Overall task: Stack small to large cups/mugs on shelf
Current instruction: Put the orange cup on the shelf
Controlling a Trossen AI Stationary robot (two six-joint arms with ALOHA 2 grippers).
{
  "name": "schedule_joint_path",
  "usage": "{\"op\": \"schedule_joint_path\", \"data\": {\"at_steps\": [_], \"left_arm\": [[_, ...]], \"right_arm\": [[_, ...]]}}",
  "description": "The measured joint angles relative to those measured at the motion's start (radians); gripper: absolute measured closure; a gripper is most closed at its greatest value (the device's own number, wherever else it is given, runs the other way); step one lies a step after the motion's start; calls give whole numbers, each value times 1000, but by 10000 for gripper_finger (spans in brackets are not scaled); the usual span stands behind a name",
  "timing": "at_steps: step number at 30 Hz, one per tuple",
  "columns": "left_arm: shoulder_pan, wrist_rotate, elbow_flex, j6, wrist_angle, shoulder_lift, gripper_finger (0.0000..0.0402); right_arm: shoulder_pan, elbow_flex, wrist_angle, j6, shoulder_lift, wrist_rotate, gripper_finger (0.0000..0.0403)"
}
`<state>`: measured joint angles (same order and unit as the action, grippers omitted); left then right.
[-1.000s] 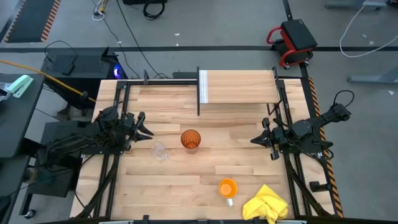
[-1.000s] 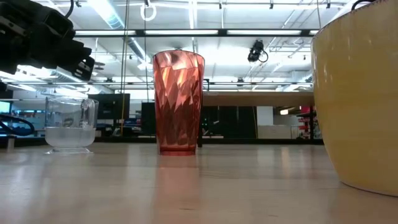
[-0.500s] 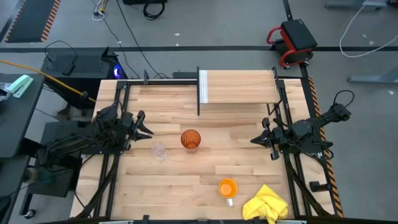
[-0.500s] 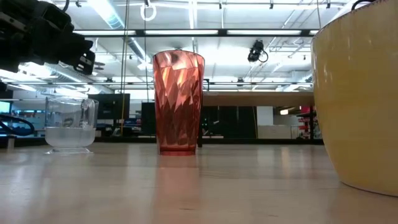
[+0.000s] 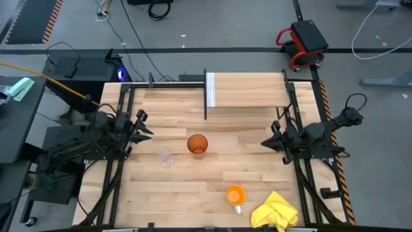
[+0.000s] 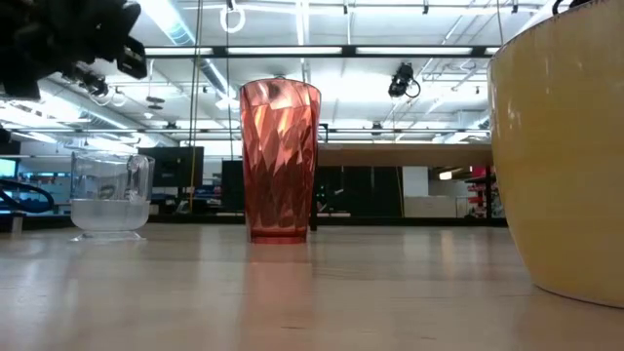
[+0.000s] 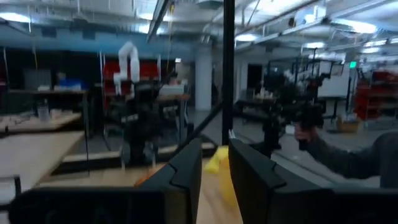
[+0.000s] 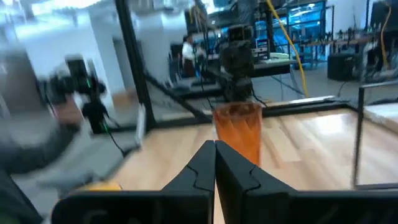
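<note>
Three cups stand upright on their bases on the wood tabletop. The tall dark-orange tumbler [image 5: 197, 145] [image 6: 280, 161] [image 8: 237, 127] is at the middle. The small clear glass [image 5: 165, 156] [image 6: 110, 195] is to its left and a little nearer. The bright orange cup [image 5: 236, 194] [image 6: 561, 146] is near the near edge. The shelf [image 5: 248, 90] stands at the far edge with nothing on it. My left gripper [image 5: 147, 127] [image 7: 216, 171] hovers left of the glass, raised, with a narrow gap between its fingers. My right gripper [image 5: 264, 144] [image 8: 215, 152] is shut, right of the tumbler, pointing at it.
A crumpled yellow cloth [image 5: 275, 211] lies at the near right corner, beside the orange cup. Black frame rails run along both side edges of the table. The shelf's white end panel [image 5: 210, 89] faces left. Bare wood lies between the tumbler and the shelf.
My left gripper has risen and drawn back toward the table's left and far edges, away from the clear glass. The cups have stayed where they were.
</note>
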<state>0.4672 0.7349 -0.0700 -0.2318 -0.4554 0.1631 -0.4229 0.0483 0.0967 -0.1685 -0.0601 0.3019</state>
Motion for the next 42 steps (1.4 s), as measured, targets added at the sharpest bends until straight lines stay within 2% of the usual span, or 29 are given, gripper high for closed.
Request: {"op": "schedule_joint_path", "data": {"at_steps": [6,14,21,28,32,39,42], "left_arm": [[0,0,0,-130,-69,0,315],[0,0,0,-143,-71,0,316],[0,-2,0,-156,-74,0,314],[-24,-24,0,-285,-166,0,318],[-83,-75,0,-308,-202,0,315],[-188,-121,-13,-299,-189,0,325],[-222,-123,-48,-253,-137,0,329]], "right_arm": [[0,0,189,-73,0,0,387],[0,0,448,-43,0,0,387],[0,0,533,-20,0,0,387],[0,73,474,-38,-24,-49,387],[0,166,368,-31,-108,-93,387],[0,333,332,-12,-379,-94,387],[0,430,259,-12,-496,-94,387]]}}
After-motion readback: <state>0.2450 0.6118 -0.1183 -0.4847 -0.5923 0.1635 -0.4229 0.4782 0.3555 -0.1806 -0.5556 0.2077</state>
